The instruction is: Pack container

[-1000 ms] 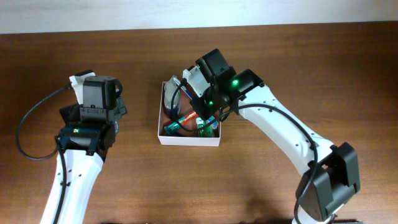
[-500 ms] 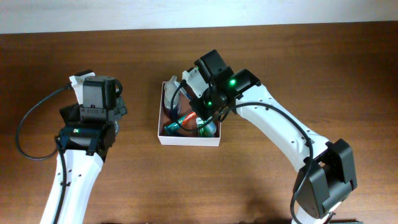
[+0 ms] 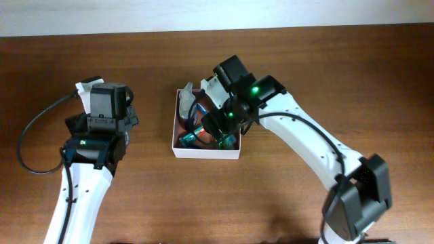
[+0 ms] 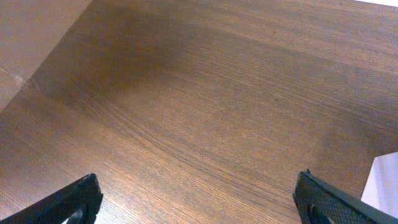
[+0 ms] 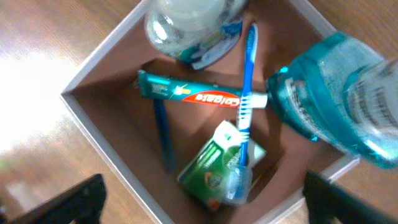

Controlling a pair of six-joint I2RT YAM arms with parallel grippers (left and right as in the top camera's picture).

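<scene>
Container (image 3: 205,153) sits central on the desk (image 3: 352,61), holding toothpaste (image 5: 193,94), toothbrush (image 5: 247,93) and mouthwash (image 5: 329,106). Right end effector (image 5: 202,186) hovers over it, released. Left end effector (image 4: 199,193), at its 9 o'clock, is released and empty.

From overhead, the right arm (image 3: 271,108) covers the far right part of the shallow square cardboard box (image 3: 203,153), so we cannot tell what lies under it. In the right wrist view the teal mouthwash bottle (image 5: 336,93) is blurred and cut off at the right edge, the clear round bottle (image 5: 186,25) at the top. Of the right gripper (image 5: 204,205) only dark, blurred fingertips (image 5: 62,205) show at the bottom corners. The left gripper (image 4: 199,205) likewise shows only fingertips (image 4: 68,202), and we cannot identify a white sliver (image 4: 385,180) at the right edge.
</scene>
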